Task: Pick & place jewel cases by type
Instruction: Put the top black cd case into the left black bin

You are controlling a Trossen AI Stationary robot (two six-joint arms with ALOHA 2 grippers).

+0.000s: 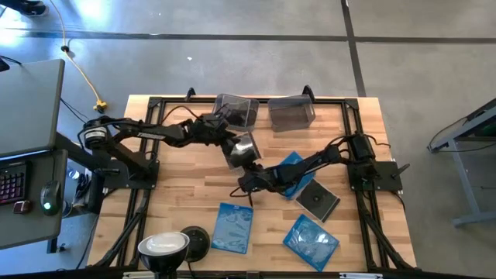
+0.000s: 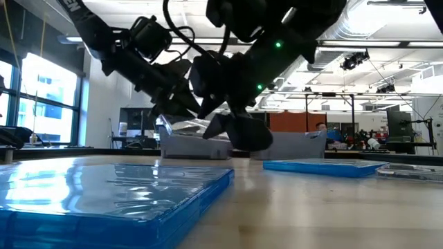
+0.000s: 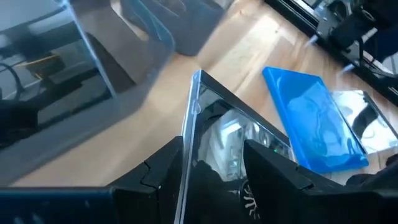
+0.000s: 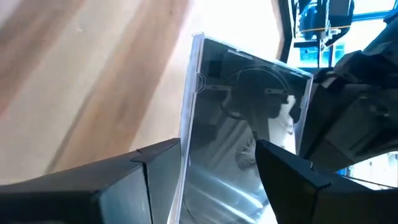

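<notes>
Holding one dark jewel case [image 1: 242,149] between them above mid-table [image 1: 194,194]: left gripper [image 1: 231,146] pinches one edge, right gripper [image 1: 249,177] pinches the opposite edge. Case lifted and tilted, near the two grey bins [image 1: 236,110]. Blue jewel cases [image 1: 232,227] lie flat on the table.

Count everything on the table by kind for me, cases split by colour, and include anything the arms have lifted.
blue case: 3
dark case: 3, one flat on the table, one lifted between the arms, one in the left grey bin
grey bin: 2
Total: 8 things, 6 of them cases
</notes>
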